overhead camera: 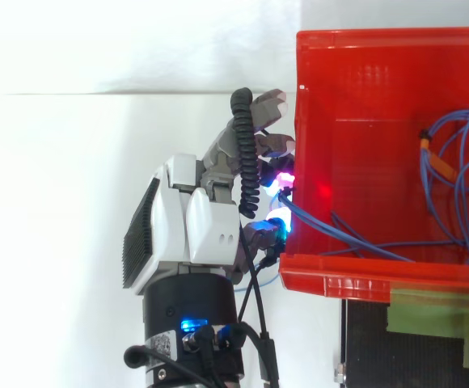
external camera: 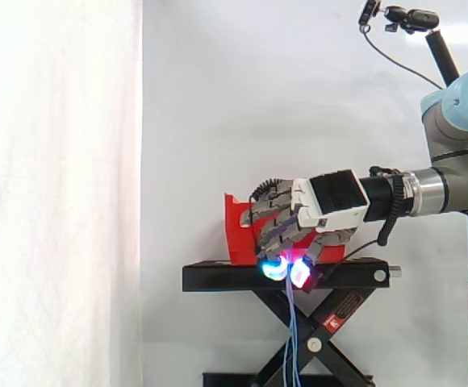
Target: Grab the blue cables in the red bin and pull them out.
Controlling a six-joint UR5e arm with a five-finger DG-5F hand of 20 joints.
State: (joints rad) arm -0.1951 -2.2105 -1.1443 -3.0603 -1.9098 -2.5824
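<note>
1. Currently the hand (external camera: 331,203) sits at centre frame in the side view, its fingers curled and pinching the blue cables (external camera: 291,334).
2. From the glowing fingertips (external camera: 276,270) the cables hang down past the black stand (external camera: 218,276).
3. In the top view, the cables cross the left wall of the red bin (overhead camera: 311,121) into loops at right.

The red bin (overhead camera: 356,73) is see-through red plastic, open at the top. Thin blue cables (overhead camera: 461,194) lie looped in its far end, bound by a small orange tag (overhead camera: 430,155). Several strands run across the bin floor and over its rim into the curled fingers (overhead camera: 279,179) of the hand (overhead camera: 210,226). Below these, the strands hang straight down.
</note>
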